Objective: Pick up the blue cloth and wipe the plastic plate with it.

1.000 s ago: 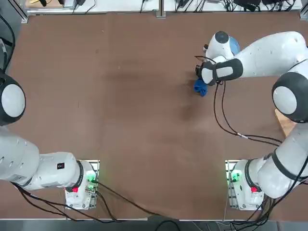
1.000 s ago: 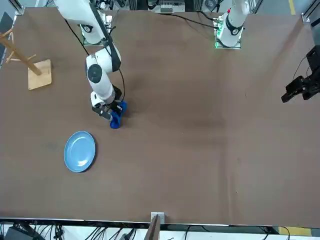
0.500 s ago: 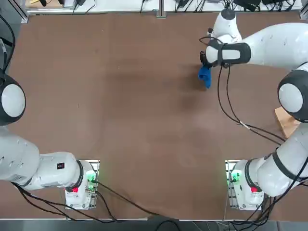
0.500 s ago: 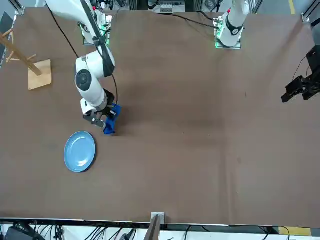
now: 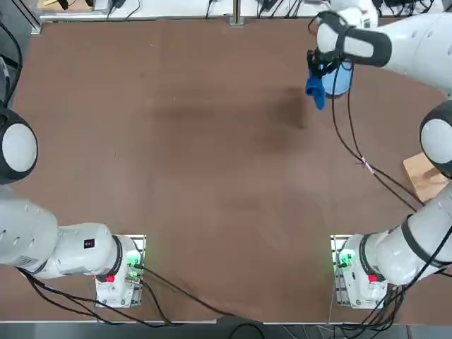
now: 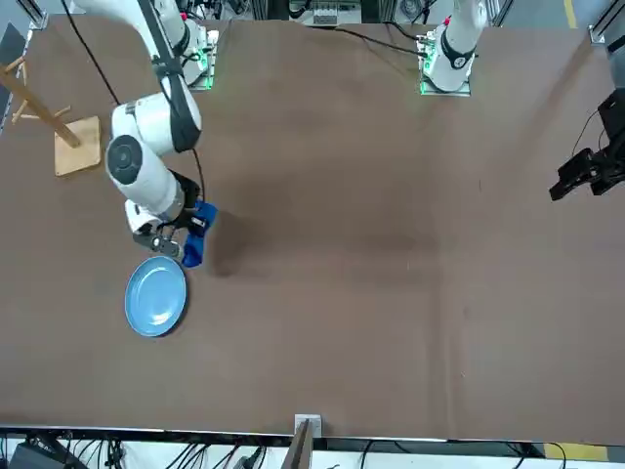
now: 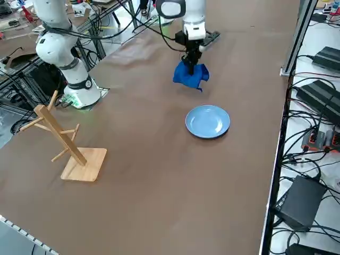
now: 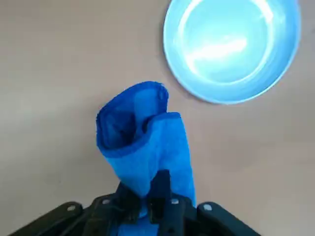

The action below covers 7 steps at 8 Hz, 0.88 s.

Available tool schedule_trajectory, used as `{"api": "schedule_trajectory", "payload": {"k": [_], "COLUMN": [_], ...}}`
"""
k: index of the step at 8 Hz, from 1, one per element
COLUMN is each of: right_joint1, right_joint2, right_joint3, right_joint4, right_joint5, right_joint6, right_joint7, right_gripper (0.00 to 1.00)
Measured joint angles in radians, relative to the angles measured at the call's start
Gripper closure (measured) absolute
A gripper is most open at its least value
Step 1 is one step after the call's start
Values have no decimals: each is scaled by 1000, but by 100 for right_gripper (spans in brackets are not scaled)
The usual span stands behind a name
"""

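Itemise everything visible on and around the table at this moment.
cloth: one, deep blue, hanging from the right end effector above the table
plate: one, light blue, on the table, beside the cloth
wooden rack: one, pale wood, on the table at the robot's right
boxes and cables: several, mostly black, beyond the table's far edge
table: one, brown, beneath everything
right end effector: one, black, shut on the cloth
robot arms: two, white and dark grey, at the table's near side

Mostly hidden behind the arm in the top view's upper right: plate (image 5: pixel 339 81). Cut off by the wrist view's top edge, too.
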Motion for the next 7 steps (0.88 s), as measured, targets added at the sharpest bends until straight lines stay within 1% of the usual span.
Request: {"api": "schedule_trajectory", "payload": {"k": [1,2,4,5,7], "right_joint1": [-28,-64,-140,-171,-207], "right_joint2": [-2,0,11,19,41], "right_joint3": [-2,-3,-5,-6,-6], "right_joint4": [40,56,57,57,58], "right_joint5": [-2,-25,-104,-115,-121], "right_joint6": [-41,-52,-52,-49,-25], "right_joint7": [-57,-116,-202,-242,-293], "right_gripper": [90,90,90,90,90]}}
